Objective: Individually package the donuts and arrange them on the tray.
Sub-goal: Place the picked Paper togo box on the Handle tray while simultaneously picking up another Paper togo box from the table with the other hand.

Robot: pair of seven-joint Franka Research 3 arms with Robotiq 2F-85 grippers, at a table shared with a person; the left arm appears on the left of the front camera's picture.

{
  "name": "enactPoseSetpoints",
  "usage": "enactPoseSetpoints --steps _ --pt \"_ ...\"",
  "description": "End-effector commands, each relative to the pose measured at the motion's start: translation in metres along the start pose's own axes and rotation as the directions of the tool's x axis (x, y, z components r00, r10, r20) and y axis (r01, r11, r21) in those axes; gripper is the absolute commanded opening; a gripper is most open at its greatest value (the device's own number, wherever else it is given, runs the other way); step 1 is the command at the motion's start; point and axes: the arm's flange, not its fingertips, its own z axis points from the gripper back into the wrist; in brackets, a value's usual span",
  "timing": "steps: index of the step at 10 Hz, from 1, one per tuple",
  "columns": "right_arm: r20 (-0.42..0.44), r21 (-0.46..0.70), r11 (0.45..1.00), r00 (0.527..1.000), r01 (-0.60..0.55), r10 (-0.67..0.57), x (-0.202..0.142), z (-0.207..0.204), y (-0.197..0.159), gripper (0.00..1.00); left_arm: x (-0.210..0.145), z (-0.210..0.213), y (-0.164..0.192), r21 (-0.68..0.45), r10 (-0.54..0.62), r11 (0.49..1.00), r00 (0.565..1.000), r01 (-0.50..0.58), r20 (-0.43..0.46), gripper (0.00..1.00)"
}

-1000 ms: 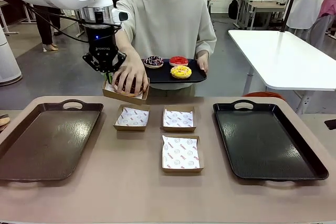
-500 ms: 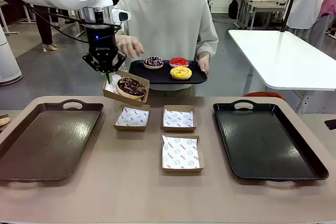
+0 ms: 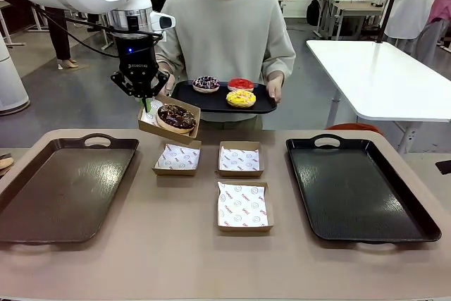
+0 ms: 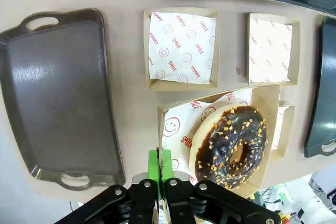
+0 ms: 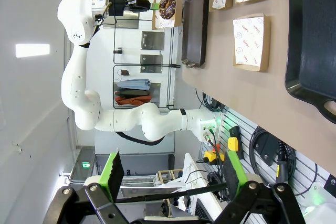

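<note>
My left gripper [image 3: 146, 101] is shut on the rim of a paper-lined cardboard box [image 3: 167, 127], held tilted in the air above the table. A chocolate-brown donut with sprinkles [image 3: 176, 116] lies in that box; the left wrist view shows the donut [image 4: 231, 145] beside my green pads [image 4: 161, 165]. The person holds a small black tray [image 3: 222, 100] carrying the dark sprinkled donut [image 3: 206, 83], the glossy red donut [image 3: 240, 84] and the yellow donut [image 3: 241, 98]. My right gripper [image 5: 173, 174] stands open, off to the side of the table.
Three paper-lined boxes [image 3: 177, 158] [image 3: 239, 159] [image 3: 242, 206] lie mid-table. A brown tray [image 3: 63, 188] sits at the left and a black tray [image 3: 359, 188] at the right, both bare. The person stands at the far edge.
The person's hand let go of the chocolate donut in the held box and drew back to the small tray. My left gripper and the box stayed put.
</note>
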Motion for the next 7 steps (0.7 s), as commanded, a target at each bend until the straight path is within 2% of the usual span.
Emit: enactPoseSetpoints --steps 1,3,4,5,7 --pt "-0.005 0.013 1.0 1.0 -0.005 0.005 -0.001 0.0 0.001 1.0 -0.006 0.0 0.003 0.003 0.013 1.0 1.0 -0.013 0.005 0.0" --pt "0.0 0.0 1.0 1.0 0.0 0.0 0.0 0.0 0.0 1.0 0.0 0.0 0.0 0.0 0.0 1.0 1.0 0.0 0.0 0.01" --pt "-0.033 -0.049 0.999 0.999 -0.017 0.015 0.007 -0.01 0.013 1.0 0.001 0.005 0.018 -0.062 0.02 0.998 0.998 -0.023 -0.058 0.01" --pt "-0.061 -0.143 0.988 0.997 -0.051 0.042 0.015 -0.026 0.042 1.0 -0.014 0.03 0.039 -0.081 0.028 0.996 1.0 -0.027 0.013 0.01" --pt "-0.126 -0.326 0.945 0.992 -0.035 -0.007 0.045 -0.062 0.079 1.0 -0.034 0.053 0.081 -0.103 0.041 0.994 0.999 -0.04 0.004 0.01"
